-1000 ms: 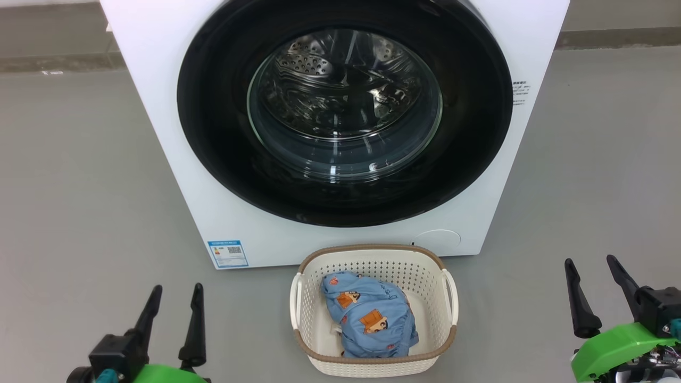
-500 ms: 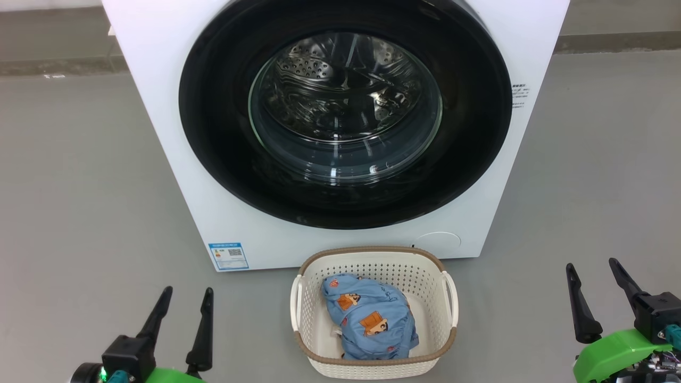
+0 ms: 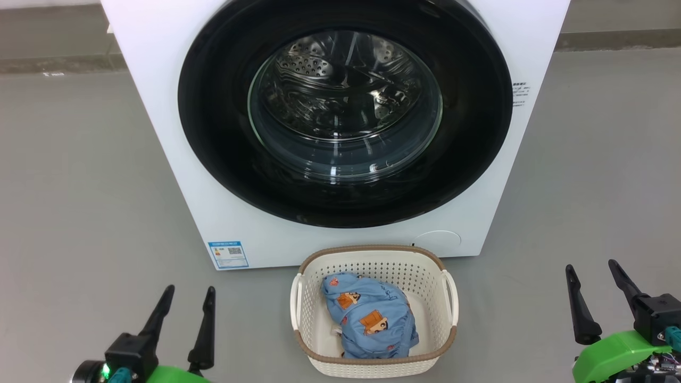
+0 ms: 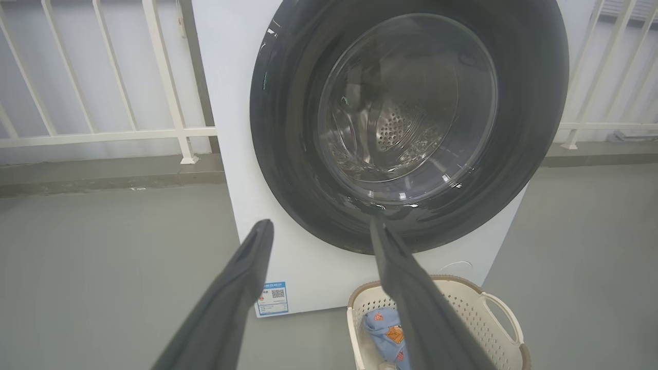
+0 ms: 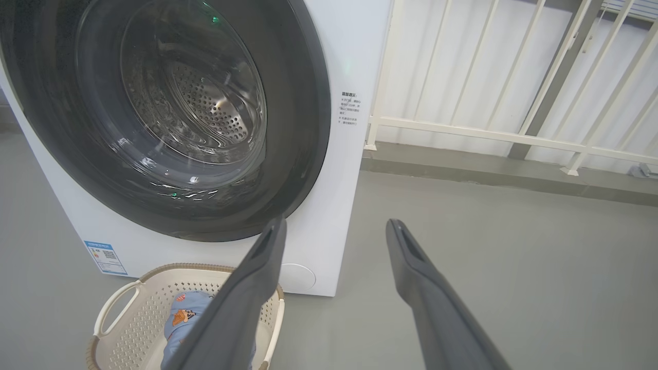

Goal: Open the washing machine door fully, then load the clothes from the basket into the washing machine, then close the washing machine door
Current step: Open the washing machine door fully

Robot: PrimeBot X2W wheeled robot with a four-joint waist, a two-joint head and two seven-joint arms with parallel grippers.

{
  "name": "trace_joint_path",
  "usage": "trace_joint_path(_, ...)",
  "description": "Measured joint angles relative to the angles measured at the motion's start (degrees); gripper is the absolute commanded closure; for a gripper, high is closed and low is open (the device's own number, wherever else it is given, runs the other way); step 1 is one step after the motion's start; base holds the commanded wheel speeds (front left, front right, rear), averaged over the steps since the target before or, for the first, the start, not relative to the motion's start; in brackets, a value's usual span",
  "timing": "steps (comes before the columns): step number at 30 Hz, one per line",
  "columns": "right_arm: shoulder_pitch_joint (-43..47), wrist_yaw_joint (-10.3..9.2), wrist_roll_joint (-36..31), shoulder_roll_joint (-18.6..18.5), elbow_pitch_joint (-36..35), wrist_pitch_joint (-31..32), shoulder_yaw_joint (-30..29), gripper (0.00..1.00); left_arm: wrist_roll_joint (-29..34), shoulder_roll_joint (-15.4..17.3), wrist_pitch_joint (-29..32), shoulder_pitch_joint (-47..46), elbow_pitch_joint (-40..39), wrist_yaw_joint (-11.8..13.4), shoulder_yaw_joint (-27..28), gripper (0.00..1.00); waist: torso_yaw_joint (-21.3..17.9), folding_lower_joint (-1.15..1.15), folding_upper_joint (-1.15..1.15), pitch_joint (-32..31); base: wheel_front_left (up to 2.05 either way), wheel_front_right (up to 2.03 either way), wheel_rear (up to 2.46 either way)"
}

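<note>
The white washing machine stands ahead, its round glossy black door shut flat against the front, the steel drum visible through the porthole. On the floor before it sits the cream basket holding the light blue clothes. My left gripper is open at the lower left, well left of the basket. My right gripper is open at the lower right, clear of the basket. The door and basket also show past my left gripper, and my right gripper faces the machine's right edge.
Grey floor spreads to both sides of the machine. A white railing runs behind it on a low kerb. A blue label sits at the machine's lower left corner.
The left gripper's fingers have shifted slightly right and lower in the head view over the second. The right gripper has barely moved. Door, basket and clothes are unchanged.
</note>
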Motion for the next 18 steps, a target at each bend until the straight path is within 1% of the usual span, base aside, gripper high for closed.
trace_joint_path(5,0.0,0.0,0.0,0.1,0.0,0.0,-0.1,0.0,0.6,0.0,0.0,-0.7,0.1,0.0,-0.3,0.0,0.1,0.0,0.0,0.1,0.13,0.13,-0.25)
trace_joint_path(9,0.0,0.0,0.0,0.3,0.0,0.0,-0.1,0.0,0.6,0.1,0.0,-0.8,0.2,-0.1,-0.3,0.0,0.2,0.0,0.0,0.2,0.45,0.45,-0.89)
trace_joint_path(10,0.0,0.0,0.0,0.3,0.0,0.0,-0.1,0.0,0.6,0.1,0.0,-0.8,0.2,-0.4,-0.3,0.0,0.2,0.0,0.0,0.2,0.64,0.64,-1.29)
trace_joint_path(13,0.0,0.0,0.0,0.4,0.0,0.0,-0.2,0.0,0.6,0.3,0.0,-0.8,0.2,-0.4,-0.3,0.0,0.2,0.0,0.0,0.2,0.8,0.8,-1.6)
trace_joint_path(18,0.0,0.0,0.0,0.5,0.0,0.0,-0.3,0.0,0.7,0.3,0.0,-0.8,0.2,-0.4,-0.3,0.0,0.2,0.0,0.0,0.6,1.11,1.11,-2.21)
